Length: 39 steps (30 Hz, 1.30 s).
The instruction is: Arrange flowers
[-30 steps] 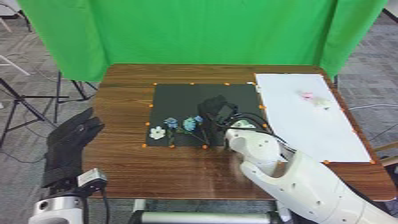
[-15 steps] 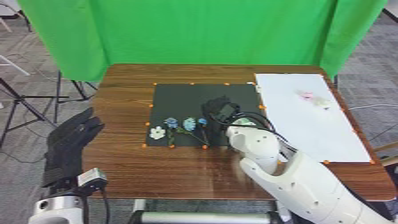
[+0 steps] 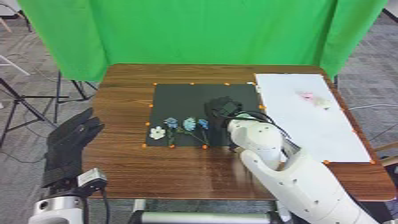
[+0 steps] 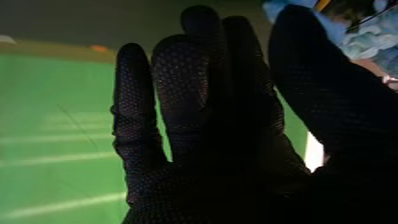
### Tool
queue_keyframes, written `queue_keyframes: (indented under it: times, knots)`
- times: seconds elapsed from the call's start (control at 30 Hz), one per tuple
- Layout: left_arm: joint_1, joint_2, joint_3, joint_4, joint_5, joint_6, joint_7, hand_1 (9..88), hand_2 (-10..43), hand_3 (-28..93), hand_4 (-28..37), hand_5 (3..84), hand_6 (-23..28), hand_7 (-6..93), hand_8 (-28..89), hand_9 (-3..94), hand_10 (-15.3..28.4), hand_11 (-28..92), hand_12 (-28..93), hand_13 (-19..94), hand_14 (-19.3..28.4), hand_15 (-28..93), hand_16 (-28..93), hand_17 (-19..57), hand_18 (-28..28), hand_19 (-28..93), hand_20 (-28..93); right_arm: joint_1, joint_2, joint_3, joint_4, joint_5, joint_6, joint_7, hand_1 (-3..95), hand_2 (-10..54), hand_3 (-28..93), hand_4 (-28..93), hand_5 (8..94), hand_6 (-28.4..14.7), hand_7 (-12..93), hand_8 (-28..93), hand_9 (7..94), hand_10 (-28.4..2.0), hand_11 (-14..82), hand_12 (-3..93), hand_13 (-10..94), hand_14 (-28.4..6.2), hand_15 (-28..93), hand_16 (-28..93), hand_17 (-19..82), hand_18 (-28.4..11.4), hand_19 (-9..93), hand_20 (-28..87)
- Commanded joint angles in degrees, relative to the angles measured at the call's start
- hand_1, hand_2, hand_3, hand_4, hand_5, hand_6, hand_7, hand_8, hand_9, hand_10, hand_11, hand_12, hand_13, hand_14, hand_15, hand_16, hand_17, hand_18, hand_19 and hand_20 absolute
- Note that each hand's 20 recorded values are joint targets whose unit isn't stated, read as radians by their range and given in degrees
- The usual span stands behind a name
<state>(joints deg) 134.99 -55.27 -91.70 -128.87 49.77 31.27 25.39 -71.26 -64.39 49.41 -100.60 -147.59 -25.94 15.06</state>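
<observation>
Right hand [image 3: 222, 107] is held over the right part of the dark mat [image 3: 178, 102], fingers [image 4: 133, 95] extended and thumb [image 4: 306, 65] set apart; open, nothing gripped. Blue petals are seen near the thumb tip in the wrist view. Nearest on the mat is the rightmost blue flower [image 3: 203, 122], then the middle blue flower [image 3: 189, 124], the left blue flower [image 3: 171, 121] and the white flower [image 3: 157, 133], all laid flat. Farther right, a pink flower [image 3: 307, 95] and a pale flower [image 3: 322, 103] are set close together on the white sheet [image 3: 320, 137]. Left hand [image 3: 69, 137] is parked off the left side of the wooden table [image 3: 160, 175], fingers loosely extended, nothing held.

Likely step: next bloom to be picked and added to the arrangement. Flowers are judged very light; heads soft and easily crushed, stems thin, fairly stiff, prone to roll or slip on glove fabric. Stem is best pinched just below the head, petals left unpressed. Neighbouring stems could be snagged.
</observation>
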Motion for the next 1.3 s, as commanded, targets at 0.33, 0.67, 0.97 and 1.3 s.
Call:
queue_keyframes:
  times: [0.33,0.67,0.97,1.3]
  knots:
    - [3.2,-0.10,-0.17,-0.59,-0.70,1.12,1.68,27.2,4.4,83,-17.8,41.4,11.3,16.1,-11,35.6,20.3,37,5,25,27.1,64,-18,-9.1,21.0,60,1,3.7,3.7,0.3,-5.3,3.1,-3.0,0.0,38.2,-9.5,87,-28,57.1,-6.8,19,-12,58.9,-17.6,26.6,17.6,61,-10.6,76,15,23,-21.0,85,3]
    - [3.6,1.42,0.00,-1.05,-1.28,2.38,3.23,27.2,4.2,83,-18.3,41.4,11.3,16.2,-11,35.6,20.4,37,5,25,27.0,64,-18,-9.0,21.0,60,1,11.7,17.9,-1.8,-4.6,8.8,5.3,4.7,36.9,-8.9,86,-28,54.9,-7.6,18,-11,56.1,-18.4,25.8,17.8,59,-11.2,77,14,23,-21.1,84,3]
    - [3.5,1.87,0.43,-0.99,-1.86,2.83,4.52,27.1,4.4,83,-18.7,41.3,11.2,16.1,-11,35.6,20.4,37,5,25,27.0,64,-18,-9.1,21.0,60,1,13.5,30.1,-1.8,2.1,16.3,11.2,13.4,34.4,-7.5,87,-28,54.1,-7.6,18,-11,53.9,-18.4,24.5,17.5,59,-10.9,77,14,23,-20.5,84,3]
    - [2.9,1.88,1.02,-0.68,-1.67,2.53,4.51,26.9,4.4,83,-18.9,41.3,11.3,16.0,-11,35.7,20.4,37,5,25,27.0,64,-18,-9.0,21.0,60,1,12.4,33.8,0.0,8.6,19.6,11.7,19.1,33.0,-7.2,87,-28,52.0,-7.8,18,-11,51.0,-18.7,22.2,17.3,58,-10.6,77,13,23,-20.1,83,3]
